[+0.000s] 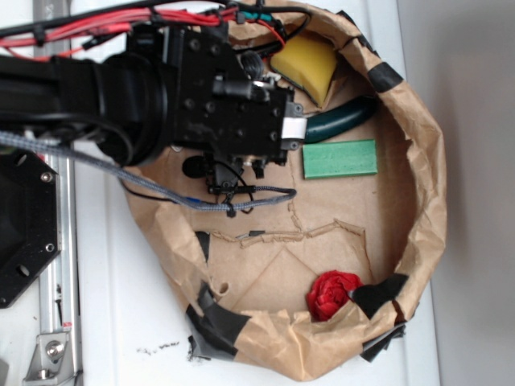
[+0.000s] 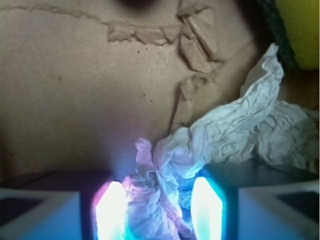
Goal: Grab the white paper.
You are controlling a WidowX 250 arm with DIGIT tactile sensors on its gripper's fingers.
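Wrist view shows the gripper [image 2: 159, 210] partly closed, its two lit fingers [image 2: 111, 210] pressing on a fold of the white paper [image 2: 235, 135] between them. From outside, the arm [image 1: 161, 88] hides the paper, above the brown paper [image 1: 426, 201], near the green block [image 1: 339, 158].

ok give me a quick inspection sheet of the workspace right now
surface: crumpled brown paper nest with black tape, torn seams.
job's things: wrinkled off-white paper wad, one end between the pincer fingers.
clutter: green rectangular block, small red paper wad, yellow wedge, dark green curved handle.
grippers: pincer low over the paper, closure unclear.
cables: red wires, grey braided cable.
surroundings: white tabletop.
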